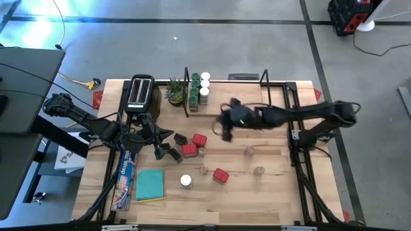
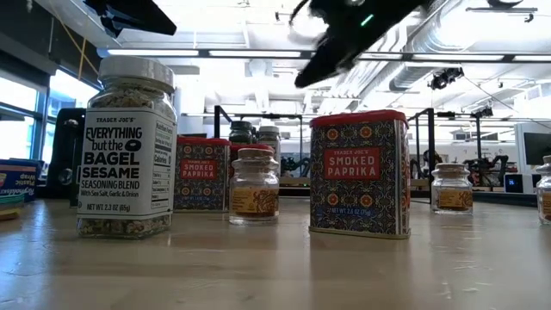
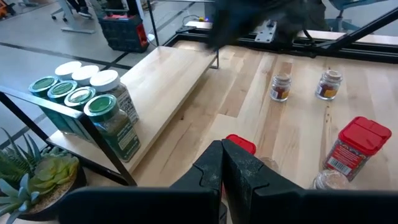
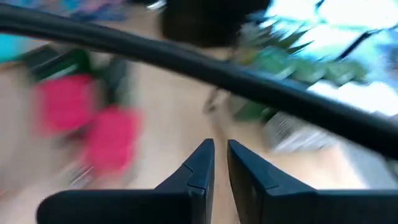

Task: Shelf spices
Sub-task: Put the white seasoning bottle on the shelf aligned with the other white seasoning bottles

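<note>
The shelf (image 1: 228, 96) stands at the table's far side; green-lidded jars (image 3: 74, 99) and white-lidded jars (image 3: 87, 73) stand upright at its left end. More spices stand on the table: red tins (image 1: 199, 139), a white-lidded jar (image 1: 185, 181), dark tins (image 1: 173, 154) and small clear jars (image 1: 249, 151). My left gripper (image 3: 222, 163) hovers shut and empty over the table's left middle, near the dark tins. My right gripper (image 4: 221, 155) hangs in the air in front of the shelf, blurred, its fingers nearly together with nothing between them.
A black toaster (image 1: 141, 92) and a potted plant (image 1: 174, 92) stand left of the shelf. A teal pad (image 1: 150, 185) and a box of wrap (image 1: 126, 176) lie at the near left. Bare wood lies along the shelf's right half and the table's near right.
</note>
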You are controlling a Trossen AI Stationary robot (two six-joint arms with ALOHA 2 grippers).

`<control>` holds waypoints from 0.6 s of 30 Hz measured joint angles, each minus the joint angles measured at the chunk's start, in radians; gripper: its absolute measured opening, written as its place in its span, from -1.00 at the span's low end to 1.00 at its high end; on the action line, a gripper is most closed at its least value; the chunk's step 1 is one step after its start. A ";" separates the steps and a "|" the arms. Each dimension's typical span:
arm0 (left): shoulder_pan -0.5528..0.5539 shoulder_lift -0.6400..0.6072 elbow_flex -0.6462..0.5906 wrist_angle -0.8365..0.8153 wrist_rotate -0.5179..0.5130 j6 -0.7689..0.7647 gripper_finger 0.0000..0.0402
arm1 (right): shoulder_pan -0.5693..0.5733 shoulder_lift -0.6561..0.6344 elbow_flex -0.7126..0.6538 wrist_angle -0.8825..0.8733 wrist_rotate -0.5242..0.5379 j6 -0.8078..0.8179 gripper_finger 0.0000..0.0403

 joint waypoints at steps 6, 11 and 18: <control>0.000 0.000 0.000 0.001 -0.001 0.000 -0.99 | 0.175 -0.147 -0.005 -0.193 -0.089 0.183 -0.79; 0.000 0.000 0.000 0.001 -0.003 0.000 -0.99 | 0.282 -0.078 -0.008 0.009 -0.116 0.154 -0.64; 0.000 0.000 0.000 0.002 -0.003 0.000 -0.99 | 0.317 0.179 0.043 0.392 -0.137 0.099 -0.09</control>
